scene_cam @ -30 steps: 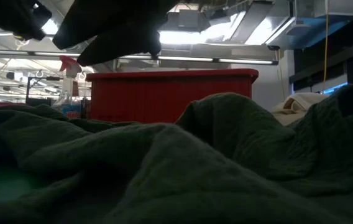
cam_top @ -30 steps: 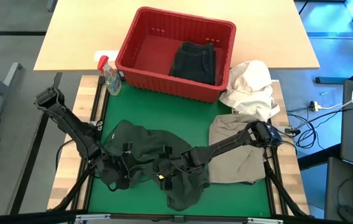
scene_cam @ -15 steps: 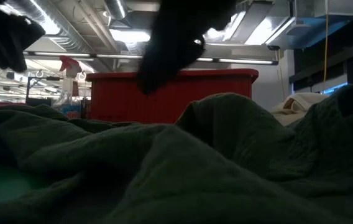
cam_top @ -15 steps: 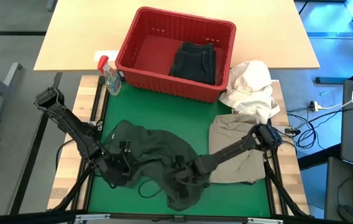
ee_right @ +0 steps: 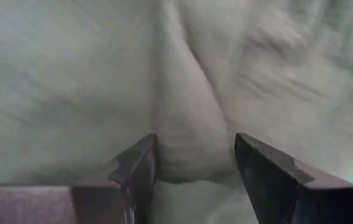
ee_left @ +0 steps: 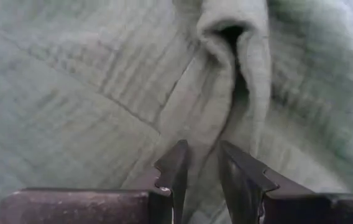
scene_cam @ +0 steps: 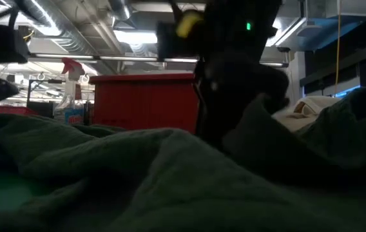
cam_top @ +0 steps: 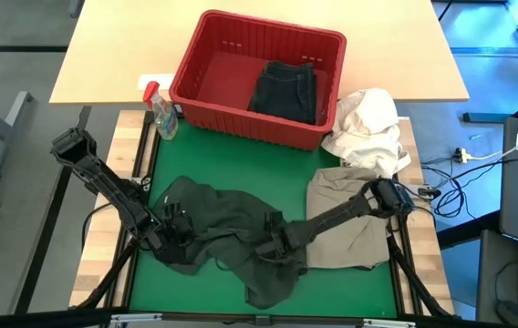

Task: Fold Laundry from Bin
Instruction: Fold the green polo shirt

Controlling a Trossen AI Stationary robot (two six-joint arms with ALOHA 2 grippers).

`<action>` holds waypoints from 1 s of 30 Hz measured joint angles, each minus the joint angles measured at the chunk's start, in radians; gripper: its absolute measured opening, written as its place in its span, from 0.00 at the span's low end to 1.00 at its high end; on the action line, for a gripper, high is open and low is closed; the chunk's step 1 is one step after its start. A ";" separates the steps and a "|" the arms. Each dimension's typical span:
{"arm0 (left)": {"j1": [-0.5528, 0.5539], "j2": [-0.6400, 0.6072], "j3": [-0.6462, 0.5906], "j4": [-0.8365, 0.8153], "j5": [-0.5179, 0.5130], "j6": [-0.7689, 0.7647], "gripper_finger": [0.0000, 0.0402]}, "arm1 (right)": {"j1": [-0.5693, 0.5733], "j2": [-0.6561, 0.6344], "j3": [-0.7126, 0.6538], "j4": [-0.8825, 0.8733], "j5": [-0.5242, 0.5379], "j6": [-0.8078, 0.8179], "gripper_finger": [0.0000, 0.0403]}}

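Between both sets of jaws, on the green mat of the counter (cam_top: 145,196), lies the crumpled dark garment (cam_top: 232,228) now being worked. Left gripper (ee_left: 200,168) low on its near-left edge, jaws narrowly apart with a raised ridge of fabric running between them, looks pinched on that fold but full closure not certain. Right gripper (ee_right: 192,163) down on the garment's middle, jaws set wider apart and straddling a thick fold, cloth bulging between them without looking squeezed. Likely risks from here: a pinch on a single ridge slipping out once pulled, since the fabric looks soft and thick; a grab through several layers at once, dragging the whole heap instead of spreading it; the right arm sweeping across the khaki garment (cam_top: 346,223) lying just beside the right jaws and disturbing it. Well beyond both jaws, at the far end of the counter, stands the red bin (cam_top: 241,77), holding one folded dark garment (cam_top: 286,89) against its right side, the rest of its floor bare. Beside the bin, a white cloth bundle (cam_top: 368,128) on one side and a spray bottle (cam_top: 160,111) on the other.
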State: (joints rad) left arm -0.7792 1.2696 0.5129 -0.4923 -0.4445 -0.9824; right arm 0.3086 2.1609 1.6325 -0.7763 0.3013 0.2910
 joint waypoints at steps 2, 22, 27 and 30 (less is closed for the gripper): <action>0.000 0.000 -0.026 0.060 0.011 -0.049 0.21 | -0.027 0.000 -0.013 -0.039 0.011 -0.066 0.54; 0.071 -0.082 0.172 -0.083 0.005 0.285 0.32 | -0.096 -0.294 -0.057 0.043 -0.130 -0.077 0.54; 0.052 -0.091 0.186 -0.153 0.054 0.292 0.44 | -0.025 -0.265 -0.057 0.242 -0.129 0.031 0.54; 0.031 -0.079 0.162 -0.183 0.056 0.337 0.47 | 0.008 -0.235 -0.058 0.360 -0.130 0.039 0.54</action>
State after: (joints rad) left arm -0.7479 1.1906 0.6752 -0.6752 -0.3885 -0.6452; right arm 0.3165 1.9263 1.5745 -0.4160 0.1715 0.3298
